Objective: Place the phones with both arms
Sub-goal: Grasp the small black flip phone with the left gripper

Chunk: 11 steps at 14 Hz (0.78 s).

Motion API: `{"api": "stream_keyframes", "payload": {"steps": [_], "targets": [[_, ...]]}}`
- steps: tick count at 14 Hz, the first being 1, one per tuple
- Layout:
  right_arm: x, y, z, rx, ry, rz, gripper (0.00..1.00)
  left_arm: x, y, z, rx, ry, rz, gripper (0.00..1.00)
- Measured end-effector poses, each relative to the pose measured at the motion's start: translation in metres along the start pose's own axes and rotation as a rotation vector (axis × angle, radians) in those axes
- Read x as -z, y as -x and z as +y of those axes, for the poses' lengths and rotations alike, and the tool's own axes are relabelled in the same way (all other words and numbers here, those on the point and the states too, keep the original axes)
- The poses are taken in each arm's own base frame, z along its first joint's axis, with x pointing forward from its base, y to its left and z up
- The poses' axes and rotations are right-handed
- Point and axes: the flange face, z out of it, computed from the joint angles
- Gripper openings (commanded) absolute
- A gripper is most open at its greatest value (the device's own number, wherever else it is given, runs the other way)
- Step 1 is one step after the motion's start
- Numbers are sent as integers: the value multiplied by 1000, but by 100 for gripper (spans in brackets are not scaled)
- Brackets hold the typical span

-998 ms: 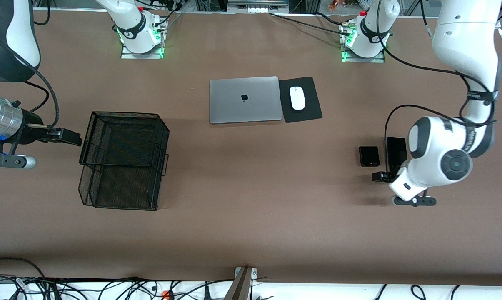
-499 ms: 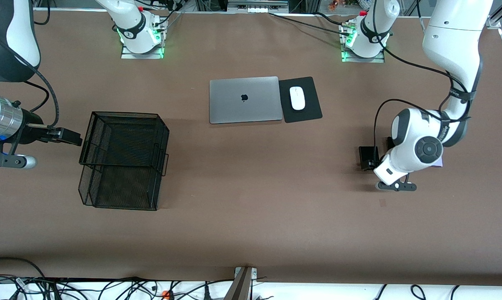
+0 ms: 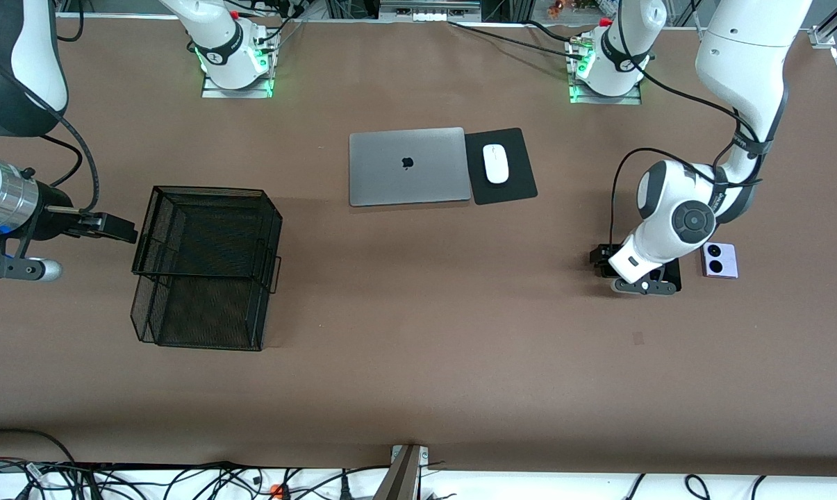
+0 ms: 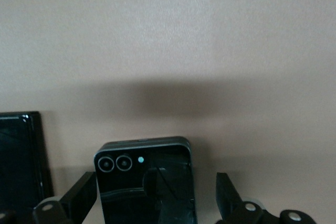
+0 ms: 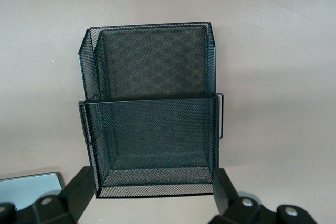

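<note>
Left wrist view, left gripper (image 4: 152, 208) spread wide round small black flip phone (image 4: 144, 179), right gripper (image 5: 147, 203) spread, waiting beside mesh basket (image 5: 152, 108).

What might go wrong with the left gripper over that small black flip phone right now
The left gripper straddles the small black flip phone, fingers open. The long black slab phone lies close beside it, so one finger may nudge it on closing. The phone lies flat, so the pinch may slip.
</note>
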Motion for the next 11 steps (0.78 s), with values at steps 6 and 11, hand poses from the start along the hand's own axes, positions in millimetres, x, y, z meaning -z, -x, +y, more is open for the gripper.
{"api": "stream_keyframes", "payload": {"steps": [6,11], "targets": [[0,0,0,0,0,0,100,-5,13,-1,1,2,16,100],[0,0,0,0,0,0,100,-11,19,-6,10,2,25,100]]}}
